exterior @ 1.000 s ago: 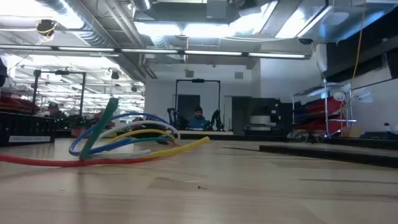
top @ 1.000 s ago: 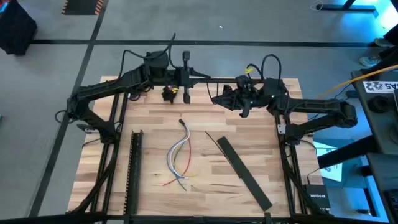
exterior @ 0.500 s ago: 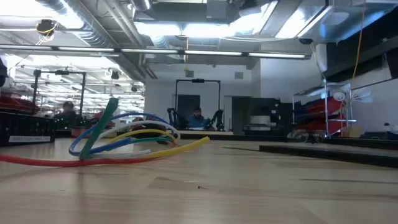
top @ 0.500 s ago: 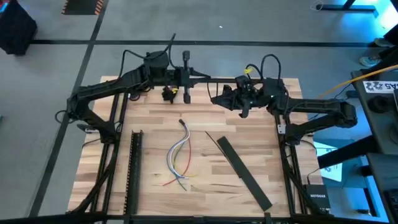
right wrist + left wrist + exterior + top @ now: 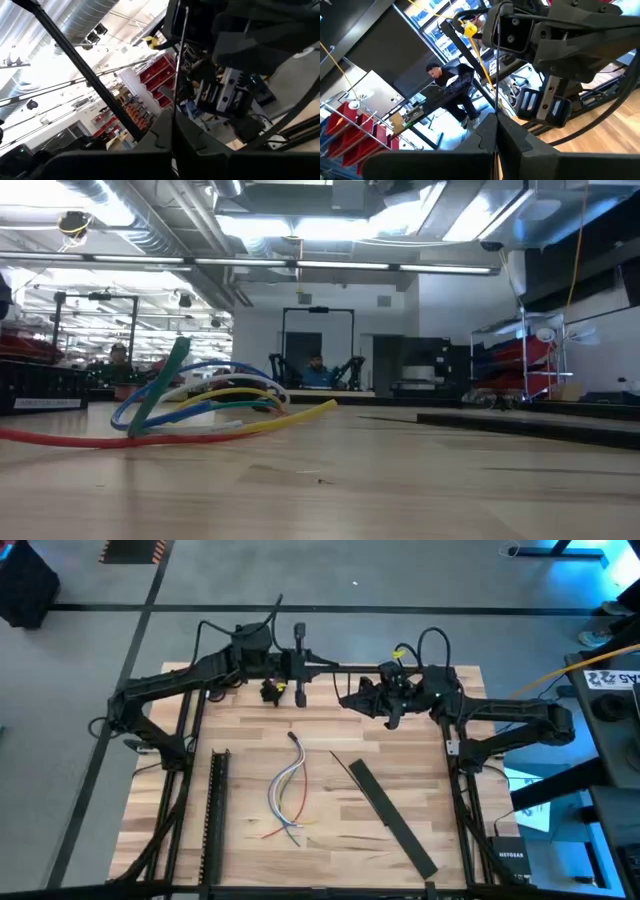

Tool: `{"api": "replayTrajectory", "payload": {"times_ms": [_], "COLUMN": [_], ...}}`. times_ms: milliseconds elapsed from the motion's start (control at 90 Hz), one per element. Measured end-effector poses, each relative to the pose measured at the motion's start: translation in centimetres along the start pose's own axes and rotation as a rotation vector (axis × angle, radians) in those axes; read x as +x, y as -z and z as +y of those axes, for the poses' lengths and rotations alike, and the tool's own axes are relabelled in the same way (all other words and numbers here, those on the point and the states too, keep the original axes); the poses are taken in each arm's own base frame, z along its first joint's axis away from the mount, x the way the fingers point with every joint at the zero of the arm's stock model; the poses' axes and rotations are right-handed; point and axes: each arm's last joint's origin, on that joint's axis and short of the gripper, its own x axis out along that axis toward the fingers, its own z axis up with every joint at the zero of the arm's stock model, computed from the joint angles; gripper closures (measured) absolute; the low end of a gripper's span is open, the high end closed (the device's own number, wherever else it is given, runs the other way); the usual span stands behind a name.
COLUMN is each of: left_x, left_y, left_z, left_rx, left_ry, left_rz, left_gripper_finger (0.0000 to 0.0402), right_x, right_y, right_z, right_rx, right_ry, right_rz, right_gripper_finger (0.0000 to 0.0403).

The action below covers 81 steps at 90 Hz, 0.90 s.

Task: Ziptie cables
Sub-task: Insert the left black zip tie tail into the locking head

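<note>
Seen from above, a wooden table (image 5: 400, 755) holds a small bundle of thin loose cables (image 5: 289, 790) near its middle, lying flat and fanning out toward the near edge, with nothing touching them. From table height the same cables (image 5: 200, 405) show as red, yellow, blue, green and white loops resting on the wood. To the right of the bundle lies a long flat black bar (image 5: 392, 818), set at a slant, with a thin dark strip (image 5: 340, 765) just beside its far end. Along the table's left side lies a long black toothed rail (image 5: 215, 815). Both arms are folded at the far edge, well apart from the cables. The left gripper (image 5: 299, 690) hangs over the far edge, left of centre; its wrist camera shows its two fingers pressed together, holding nothing. The right gripper (image 5: 345, 700) sits at the far edge, right of centre, its fingers likewise closed and empty. A person (image 5: 451, 82) stands in the room beyond.
</note>
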Motion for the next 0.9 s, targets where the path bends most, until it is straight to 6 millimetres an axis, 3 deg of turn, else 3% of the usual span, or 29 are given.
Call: {"api": "replayTrajectory", "payload": {"times_ms": [900], "left_x": [-0.2], "left_y": [-0.5], "left_z": [-0.7], "left_rx": [0.153], "left_ry": [0.015], "left_rz": [0.020], "left_gripper_finger": [0.0401], "right_x": [0.0], "right_y": [0.4], "right_z": [-0.5], "right_rx": [0.152], "right_ry": [0.023], "right_rz": [0.060], "right_gripper_finger": [0.0403]}}
